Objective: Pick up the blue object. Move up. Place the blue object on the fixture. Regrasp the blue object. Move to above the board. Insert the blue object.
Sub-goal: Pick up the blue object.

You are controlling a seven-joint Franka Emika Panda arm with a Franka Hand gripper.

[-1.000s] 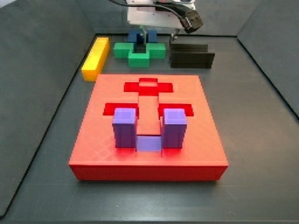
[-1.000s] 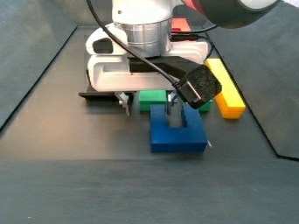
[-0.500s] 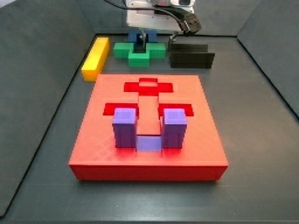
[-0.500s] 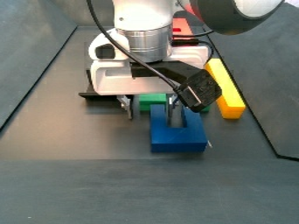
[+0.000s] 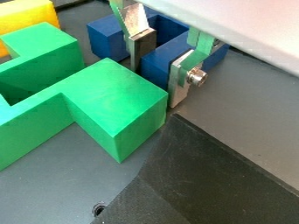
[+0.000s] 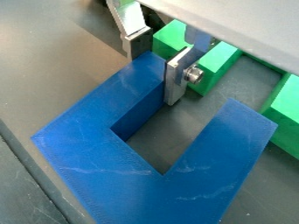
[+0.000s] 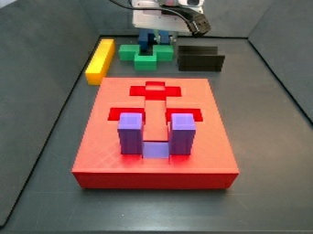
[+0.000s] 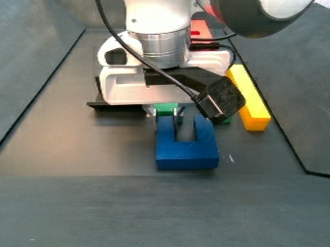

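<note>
The blue object (image 8: 187, 152) is a dark blue U-shaped block lying flat on the dark floor, next to the green block (image 7: 137, 57). My gripper (image 8: 167, 116) is down over it, and the fingers are shut on one of its prongs. Both wrist views show this prong (image 5: 160, 61) (image 6: 100, 140) filling the space between the silver fingers (image 5: 138, 39) (image 6: 176, 77). The gripper (image 5: 158, 74) (image 6: 155, 70) stands right beside the green block (image 5: 82, 105). The black fixture (image 7: 200, 58) stands to the right of the gripper (image 7: 153, 35). The red board (image 7: 123, 160) lies nearer the camera.
A purple U-shaped block (image 7: 156, 137) stands upright in the board's recess. A yellow bar (image 7: 101, 60) lies left of the green block; it also shows in a side view (image 8: 250, 96). Dark walls enclose the floor.
The fingers have closed from a wide gap onto one prong of the blue object. The blue object has shifted slightly sideways on the floor.
</note>
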